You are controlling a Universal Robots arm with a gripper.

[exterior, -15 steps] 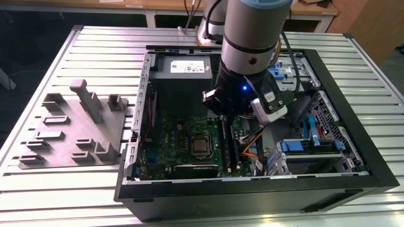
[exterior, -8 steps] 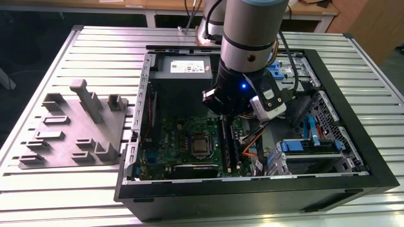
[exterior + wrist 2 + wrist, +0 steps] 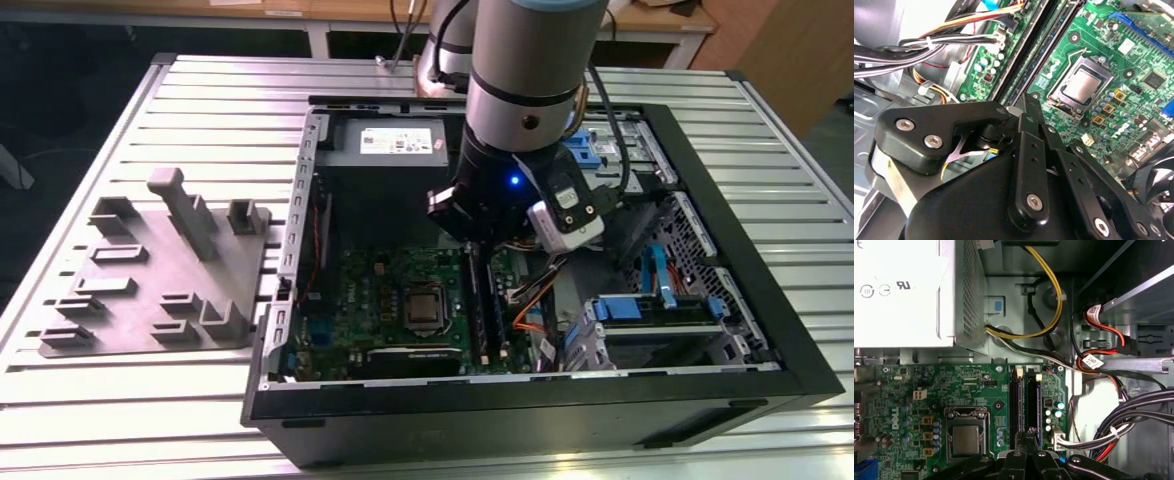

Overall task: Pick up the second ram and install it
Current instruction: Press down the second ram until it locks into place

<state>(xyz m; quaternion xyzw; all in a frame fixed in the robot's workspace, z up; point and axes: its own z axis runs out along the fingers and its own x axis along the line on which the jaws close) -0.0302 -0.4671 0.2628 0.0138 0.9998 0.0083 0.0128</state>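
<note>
Ribbed metal tabletop (image 3: 200,100) carried an open computer case (image 3: 747,300) with a grey fixture tray (image 3: 147,270) at the left of the exterior view. The second ram (image 3: 1030,405) appeared to stand on edge in the slot rails (image 3: 1014,405) just right of the processor socket (image 3: 966,435) in the first wrist view, its long axis running up the frame from the gripper (image 3: 1029,447); whether it was fully seated could not be told. In the second wrist view the same dark strip (image 3: 1041,47) ran diagonally away from the fingertips toward the upper middle. The jaws were drawn shut, fully together at the stick's near end and not pinching it, though whether they pressed on it was unclear. The arm (image 3: 527,80) hung almost vertical into the case over the green motherboard (image 3: 387,290), wrist pointing down, beside the power supply (image 3: 899,290) and its cables (image 3: 1054,305).
</note>
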